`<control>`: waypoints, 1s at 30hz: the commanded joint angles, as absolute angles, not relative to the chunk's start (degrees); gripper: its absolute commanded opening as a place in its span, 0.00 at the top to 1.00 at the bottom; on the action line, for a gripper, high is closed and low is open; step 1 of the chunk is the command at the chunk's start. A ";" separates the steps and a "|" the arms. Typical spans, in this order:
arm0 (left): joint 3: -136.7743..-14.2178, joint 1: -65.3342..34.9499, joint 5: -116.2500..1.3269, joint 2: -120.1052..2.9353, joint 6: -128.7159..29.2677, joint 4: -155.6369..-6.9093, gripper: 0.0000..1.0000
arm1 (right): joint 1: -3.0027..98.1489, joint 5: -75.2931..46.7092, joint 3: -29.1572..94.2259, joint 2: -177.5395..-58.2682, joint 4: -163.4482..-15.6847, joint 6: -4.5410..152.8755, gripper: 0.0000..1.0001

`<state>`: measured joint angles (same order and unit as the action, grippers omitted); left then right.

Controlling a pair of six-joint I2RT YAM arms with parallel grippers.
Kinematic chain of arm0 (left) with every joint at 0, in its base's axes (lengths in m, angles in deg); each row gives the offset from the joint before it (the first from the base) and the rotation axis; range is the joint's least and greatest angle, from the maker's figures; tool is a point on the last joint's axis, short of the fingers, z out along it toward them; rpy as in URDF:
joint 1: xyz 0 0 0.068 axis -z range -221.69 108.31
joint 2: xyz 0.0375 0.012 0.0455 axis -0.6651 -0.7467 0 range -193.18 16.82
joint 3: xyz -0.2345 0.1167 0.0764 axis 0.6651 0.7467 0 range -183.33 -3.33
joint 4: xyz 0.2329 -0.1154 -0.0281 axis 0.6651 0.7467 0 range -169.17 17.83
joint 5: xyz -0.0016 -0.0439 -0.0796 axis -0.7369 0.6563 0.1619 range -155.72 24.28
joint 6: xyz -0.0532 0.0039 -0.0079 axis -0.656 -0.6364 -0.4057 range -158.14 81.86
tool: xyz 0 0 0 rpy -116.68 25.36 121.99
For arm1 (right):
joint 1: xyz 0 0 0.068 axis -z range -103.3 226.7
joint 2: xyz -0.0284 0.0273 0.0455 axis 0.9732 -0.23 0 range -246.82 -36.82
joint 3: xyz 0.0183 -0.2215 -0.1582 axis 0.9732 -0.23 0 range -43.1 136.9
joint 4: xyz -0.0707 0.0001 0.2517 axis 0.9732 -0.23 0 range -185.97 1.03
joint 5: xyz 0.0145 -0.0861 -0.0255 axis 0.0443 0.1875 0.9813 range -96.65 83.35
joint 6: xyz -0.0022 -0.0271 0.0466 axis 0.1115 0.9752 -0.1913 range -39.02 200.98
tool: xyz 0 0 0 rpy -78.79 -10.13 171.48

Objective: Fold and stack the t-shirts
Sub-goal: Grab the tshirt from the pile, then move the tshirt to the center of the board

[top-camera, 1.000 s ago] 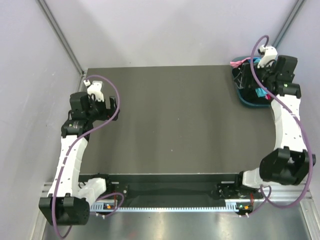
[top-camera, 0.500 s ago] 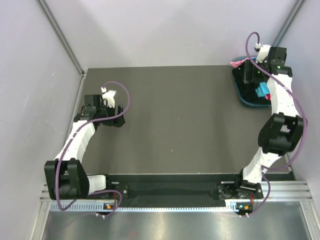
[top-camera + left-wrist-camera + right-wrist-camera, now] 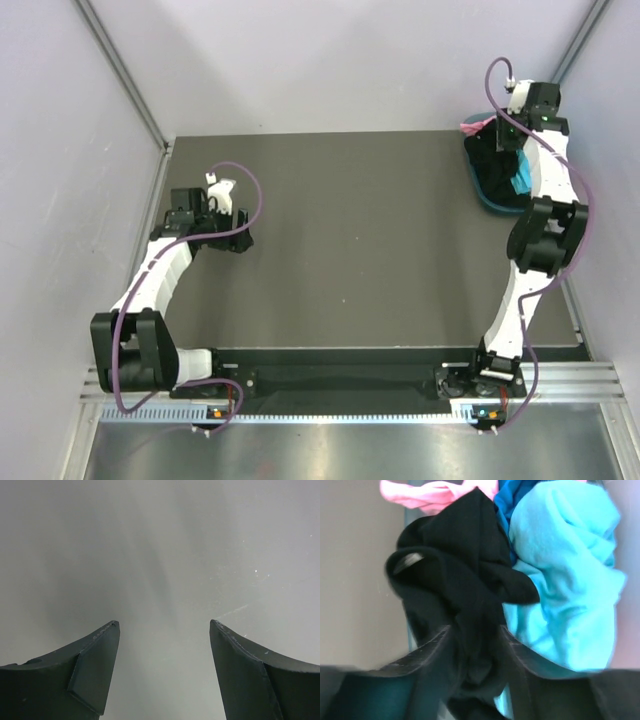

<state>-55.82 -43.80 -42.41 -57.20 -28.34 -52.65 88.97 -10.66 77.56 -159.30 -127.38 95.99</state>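
Several crumpled t-shirts lie in a grey-blue basket [image 3: 488, 204] at the table's far right. In the right wrist view a black t-shirt [image 3: 465, 565] is piled on the left, a turquoise one [image 3: 565, 580] on the right, with a pink one [image 3: 435, 492] and a blue one [image 3: 512, 495] behind. My right gripper [image 3: 475, 630] reaches down into the basket [image 3: 408, 625], its fingers pressed on both sides of a bunch of the black cloth. Over bare table at the left, my left gripper [image 3: 165, 625] stands open, holding nothing. From above, the left gripper [image 3: 234, 228] is low over the table.
The dark table [image 3: 350, 240] stretches between the two arms. Pink cloth [image 3: 472, 127] hangs over the basket's far rim. Walls stand close on the left, back and right, and a rail with the arm bases [image 3: 340, 385] runs along the near edge.
The right arm has stretched farther over the basket and its fingers have closed in on the black cloth. The left arm moved down, then stayed nearly still.
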 commanded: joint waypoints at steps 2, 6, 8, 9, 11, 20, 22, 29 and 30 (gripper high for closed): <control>-55.71 -43.98 -41.03 -58.85 -28.21 -55.18 0.23 | 89.53 -8.41 83.46 -162.59 -124.66 95.31 0.71; -55.36 -43.98 -41.37 -59.29 -27.86 -54.48 0.25 | 89.53 -8.23 83.56 -161.90 -123.34 96.27 1.00; -55.27 -43.98 -42.08 -59.03 -27.60 -54.38 0.25 | 89.53 -8.23 80.84 -157.17 -119.06 96.97 1.00; -55.18 -43.98 -42.25 -58.33 -27.51 -54.65 0.25 | 89.53 -8.15 76.48 -154.88 -116.77 97.33 1.00; -54.40 -44.06 -42.95 -57.45 -27.42 -55.26 0.26 | 89.36 -8.76 71.97 -146.80 -110.46 99.68 1.00; -48.69 -43.98 -45.24 -48.32 -28.30 -61.23 0.22 | 80.58 -15.79 55.79 -120.86 -103.74 124.28 1.00; -47.63 -43.98 -46.65 -47.08 -28.30 -63.43 0.22 | 77.60 -15.62 54.29 -116.12 -102.78 126.41 1.00; -47.54 -44.06 -46.39 -46.63 -26.63 -62.73 0.24 | 65.02 -15.35 55.93 -107.84 -107.50 130.03 1.00; -47.62 -43.98 -46.30 -46.98 -26.46 -62.21 0.24 | 63.97 -15.44 57.52 -108.36 -108.82 129.24 1.00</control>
